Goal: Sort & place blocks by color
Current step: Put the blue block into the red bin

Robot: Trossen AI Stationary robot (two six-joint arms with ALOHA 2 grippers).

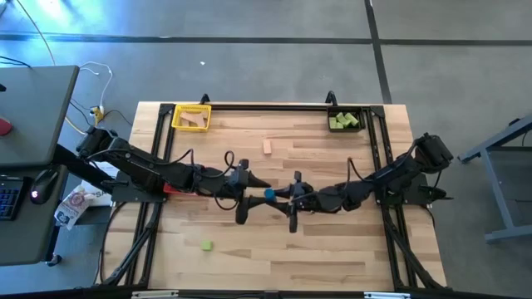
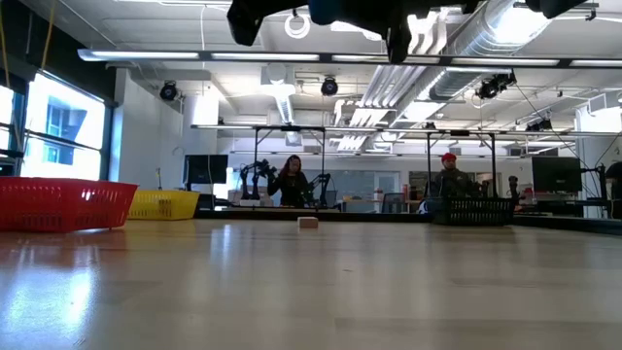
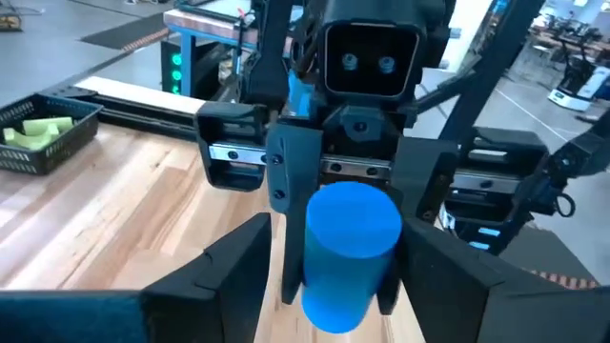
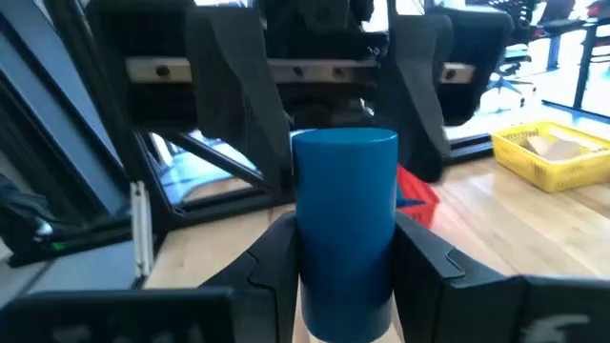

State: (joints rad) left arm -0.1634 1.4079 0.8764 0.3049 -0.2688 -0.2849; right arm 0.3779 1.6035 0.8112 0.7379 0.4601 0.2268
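Here, mid-table and raised, you have one blue cylinder block [image 4: 343, 229], pinched by the right gripper [image 1: 293, 202]; the left gripper [image 1: 243, 198] stands wide, flanking it, not closed. Judged light, rigid, smooth-sided: take it across the curved wall. Farther off: tan block [image 1: 268, 147], green block [image 1: 206, 246].

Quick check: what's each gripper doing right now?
Left gripper: open, fingers either side of the blue cylinder, mid-table.
Right gripper: shut on the blue cylinder, facing the left one.

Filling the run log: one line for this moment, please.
right gripper: shut on blue cylinder | left gripper: open, facing it | both raised mid-table
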